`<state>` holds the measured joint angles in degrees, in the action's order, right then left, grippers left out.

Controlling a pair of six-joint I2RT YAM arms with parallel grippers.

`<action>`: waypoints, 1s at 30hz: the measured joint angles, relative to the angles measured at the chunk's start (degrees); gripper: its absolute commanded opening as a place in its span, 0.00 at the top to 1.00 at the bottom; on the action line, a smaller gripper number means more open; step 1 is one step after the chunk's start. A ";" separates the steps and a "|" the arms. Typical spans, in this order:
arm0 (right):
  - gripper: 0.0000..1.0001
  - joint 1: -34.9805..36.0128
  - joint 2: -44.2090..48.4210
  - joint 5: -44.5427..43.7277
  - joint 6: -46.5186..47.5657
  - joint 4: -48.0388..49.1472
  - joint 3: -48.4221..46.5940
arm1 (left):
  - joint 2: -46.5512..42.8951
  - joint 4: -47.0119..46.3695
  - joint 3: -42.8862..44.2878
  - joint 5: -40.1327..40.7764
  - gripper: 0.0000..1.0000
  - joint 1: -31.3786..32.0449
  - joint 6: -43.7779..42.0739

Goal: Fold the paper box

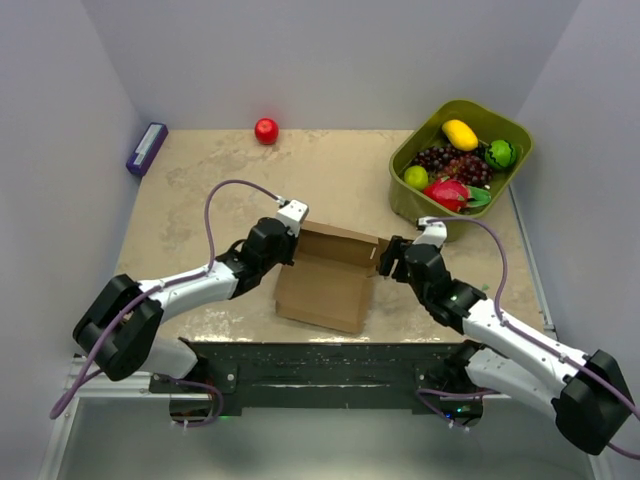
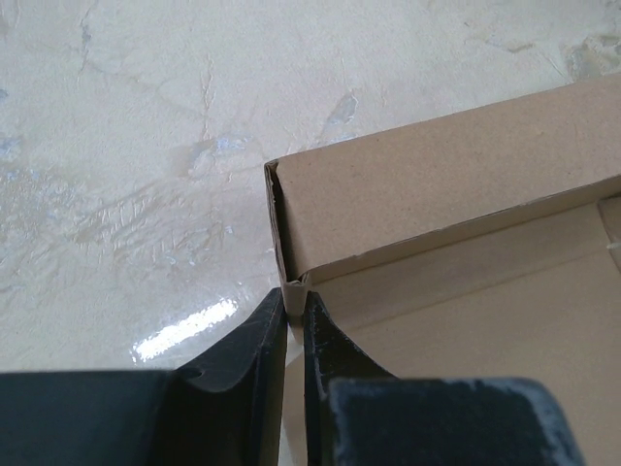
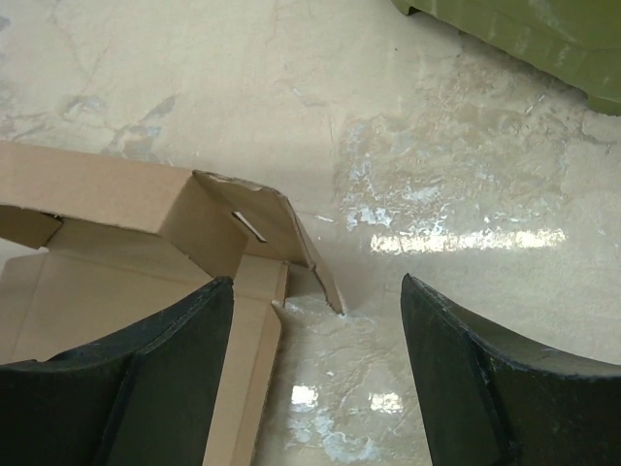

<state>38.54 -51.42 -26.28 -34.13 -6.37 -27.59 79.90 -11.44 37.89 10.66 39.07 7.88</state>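
Paper box (image 1: pixel 325 275) mid-table; L hand (image 2: pixel 294 301) pinches its corner, R hand (image 3: pixel 317 283) wide open, empty; green bin (image 1: pixel 408 203) nr right.

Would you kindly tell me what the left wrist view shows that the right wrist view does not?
Only the left wrist view: the left gripper pinched shut on a raised wall corner of the paper box. Only the right wrist view: the right gripper open by a slotted end flap, plus a corner of the green bin. Both: the paper box on the pale marbled table.
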 measured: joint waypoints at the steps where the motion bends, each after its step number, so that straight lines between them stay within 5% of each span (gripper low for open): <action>1: 0.31 0.00 -0.50 -0.11 -0.02 0.48 0.24 | -0.09 -0.02 0.00 -0.04 1.00 0.00 0.00; 16: 0.60 0.00 -4.48 -1.18 0.66 3.82 2.45 | -1.25 -1.42 -1.49 -2.84 1.00 -0.04 -1.16; 23: 1.00 0.04 -4.90 -0.70 1.29 4.76 2.45 | -1.73 -2.05 -2.19 -4.02 1.00 -0.02 -1.49; 30: 1.00 0.09 -4.90 0.57 1.86 5.66 2.45 | -1.57 -3.67 -2.21 -1.20 1.00 0.11 0.00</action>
<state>38.63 -56.31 -25.71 -32.27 -0.71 -25.15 78.32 -15.11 35.68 9.45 39.18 7.88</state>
